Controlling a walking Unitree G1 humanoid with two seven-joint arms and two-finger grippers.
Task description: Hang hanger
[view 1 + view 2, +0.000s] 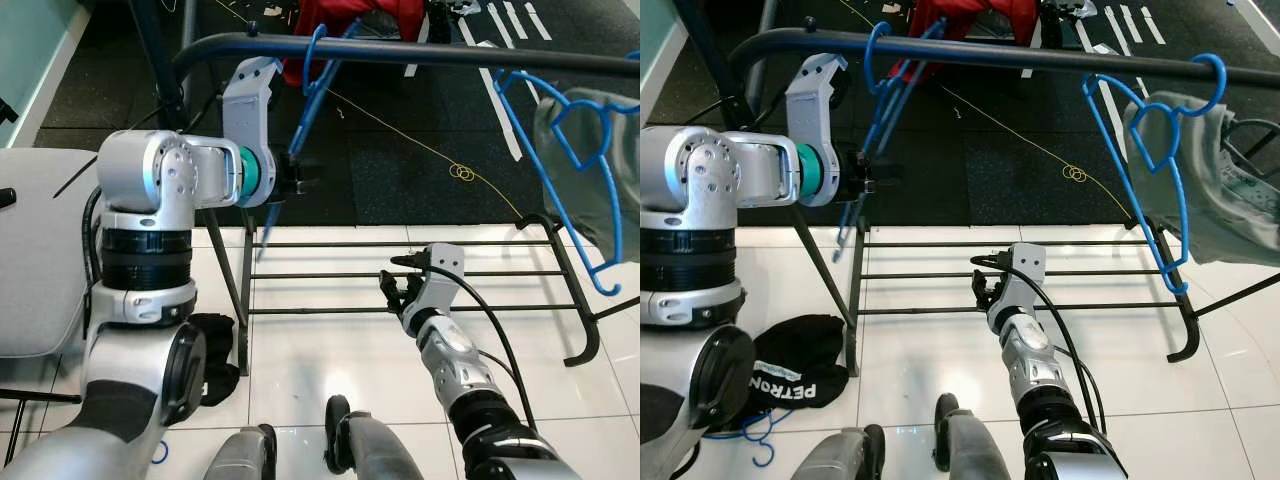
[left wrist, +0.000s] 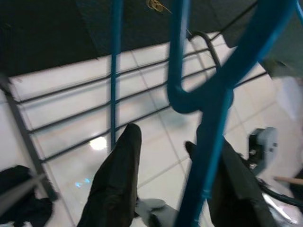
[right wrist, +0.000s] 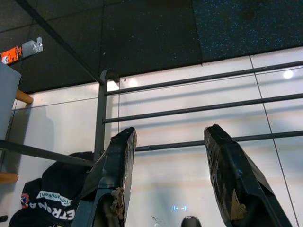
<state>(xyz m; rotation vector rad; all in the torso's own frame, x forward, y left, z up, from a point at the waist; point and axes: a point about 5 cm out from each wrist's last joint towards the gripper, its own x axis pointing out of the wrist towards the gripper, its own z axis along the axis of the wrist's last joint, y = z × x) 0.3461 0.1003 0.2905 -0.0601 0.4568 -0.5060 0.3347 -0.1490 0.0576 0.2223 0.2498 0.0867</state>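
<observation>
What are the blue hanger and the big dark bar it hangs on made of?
The blue hanger by the left gripper looks like glossy plastic: thick, rounded and evenly coloured. The bar looks like dark painted metal tube, with a soft sheen along its top. Neither is certain from looks alone.

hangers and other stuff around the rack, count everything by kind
blue hangers on the rail: 2, one by the left gripper at, one on the right at
blue hanger on the floor: 1
black rack: 1
black shirt on the floor: 1
grey garment: 1
total: 6
</observation>
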